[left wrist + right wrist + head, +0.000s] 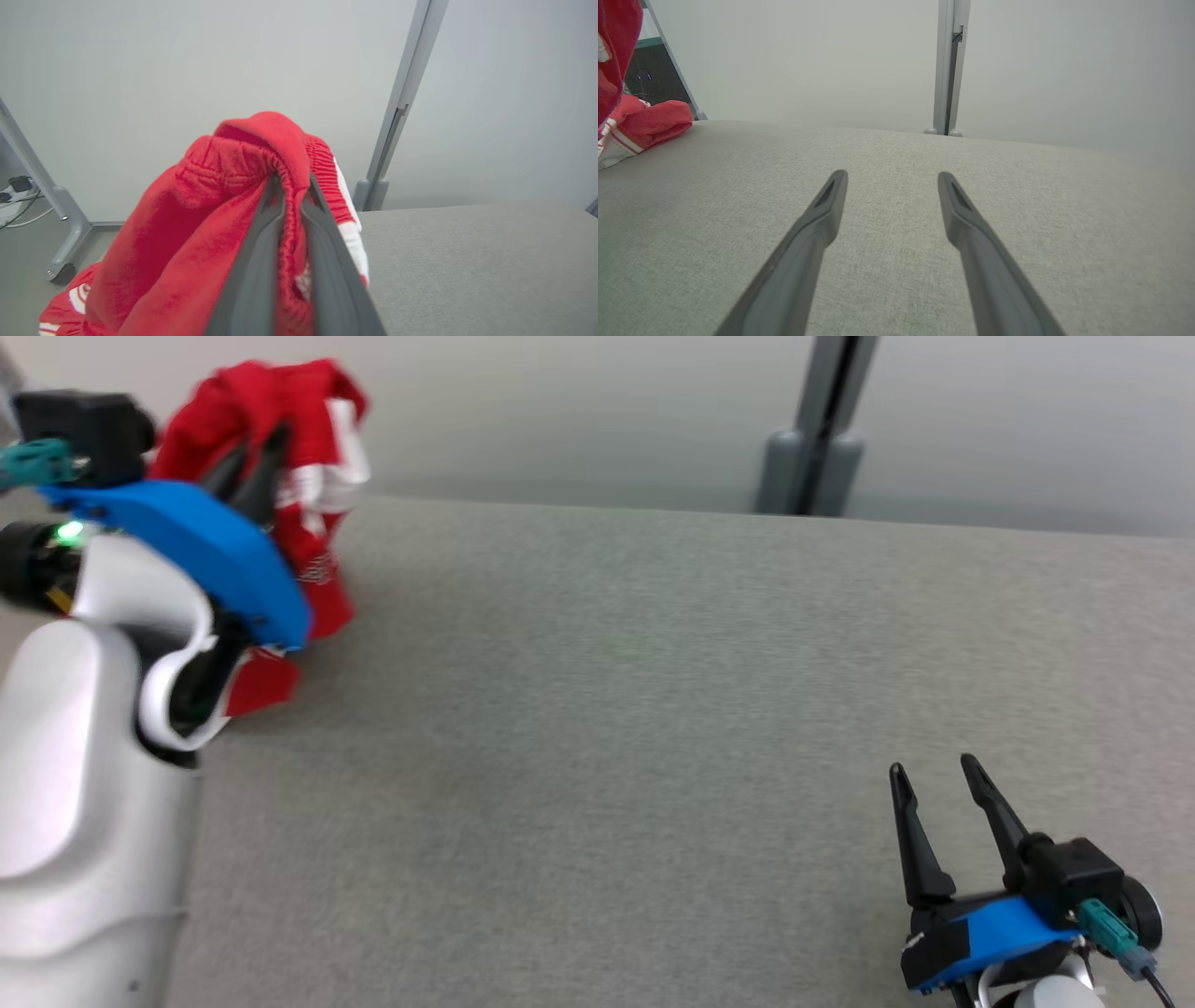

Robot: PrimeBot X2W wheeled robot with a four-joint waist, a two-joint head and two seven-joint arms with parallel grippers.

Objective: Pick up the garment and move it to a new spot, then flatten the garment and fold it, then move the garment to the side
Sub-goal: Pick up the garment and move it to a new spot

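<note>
Head view: my left gripper [260,443] pinches the red garment [313,392], which hangs at the table's [653,709] far-left edge; my right gripper [934,765], jaws spread, sits well apart.

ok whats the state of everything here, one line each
garment: bunched up, raised by its elastic edge, lower end resting on the table
left gripper: shut on the garment, fingers pinching the gathered edge
right gripper: open, holding nothing, low over the table
table: grey cloth surface, garment at its left end
</note>
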